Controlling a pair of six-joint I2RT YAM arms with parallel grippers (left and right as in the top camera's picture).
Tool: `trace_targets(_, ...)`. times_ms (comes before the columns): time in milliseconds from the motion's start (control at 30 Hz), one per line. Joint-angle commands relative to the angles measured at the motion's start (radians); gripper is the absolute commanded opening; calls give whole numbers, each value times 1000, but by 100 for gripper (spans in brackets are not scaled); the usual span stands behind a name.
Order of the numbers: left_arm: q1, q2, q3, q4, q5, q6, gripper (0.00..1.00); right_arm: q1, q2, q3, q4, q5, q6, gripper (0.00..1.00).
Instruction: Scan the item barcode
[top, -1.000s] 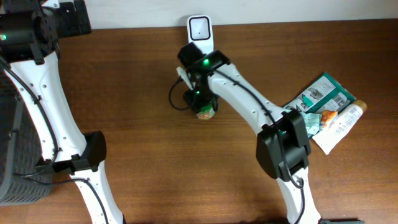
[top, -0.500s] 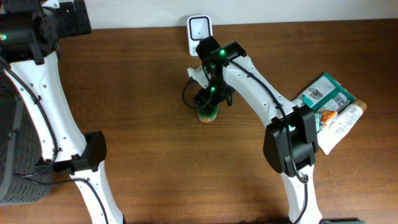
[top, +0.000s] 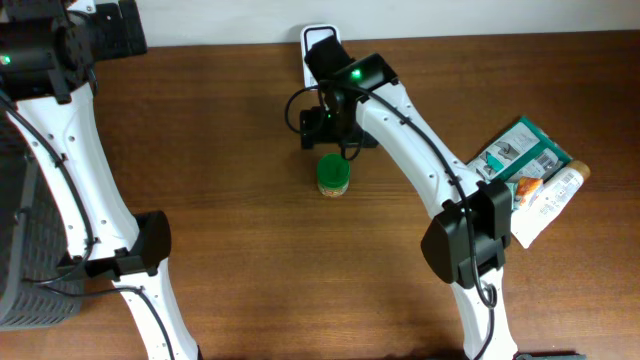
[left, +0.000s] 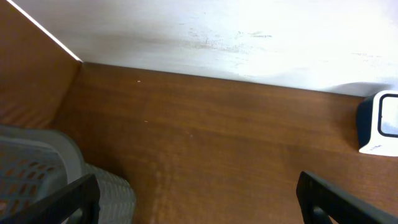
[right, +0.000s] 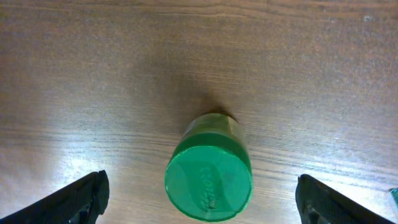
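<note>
**Item 1, jar** (top: 333, 177). It stands upright on the table (top: 220, 200) with its green lid (right: 208, 182) up. In my overhead view it is near the scanner (left: 379, 124), at that unit's 6 o'clock. Nothing touches it. I judge it is set there so that its label faces the scanner window. The lid hides the sides from me, so I cannot say which way the barcode points.

**Item 2, right gripper** (top: 327, 128). It hangs between jar and scanner, pointing straight down. Its fingers (right: 84, 196) are spread wide, one on each side of the lid and clear of it, and they hold nothing. The arm reaches in a long diagonal from the 5 o'clock edge of the table toward 12 o'clock, and its wrist covers most of the scanner.

**Item 3, left gripper** (left: 202, 208). It is fully spread and empty, parked high at 10 o'clock and looking along the back wall. The arm is folded out of the work area, probably to keep the lane free.

**Item 4, packets** (top: 525, 165). A loose heap at 3 o'clock, well apart from the jar.

**Item 5, basket** (left: 37, 180). Grey, at the 9 o'clock edge.
</note>
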Motion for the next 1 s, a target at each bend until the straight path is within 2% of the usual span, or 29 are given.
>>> trace_targets(0, 3, 5, -2, -2, -15, -10, 99, 4, 1, 5, -1, 43, 66, 94)
trace_targets(967, 3, 5, -2, -2, -15, -10, 99, 6, 30, -1, -45, 47, 118, 94)
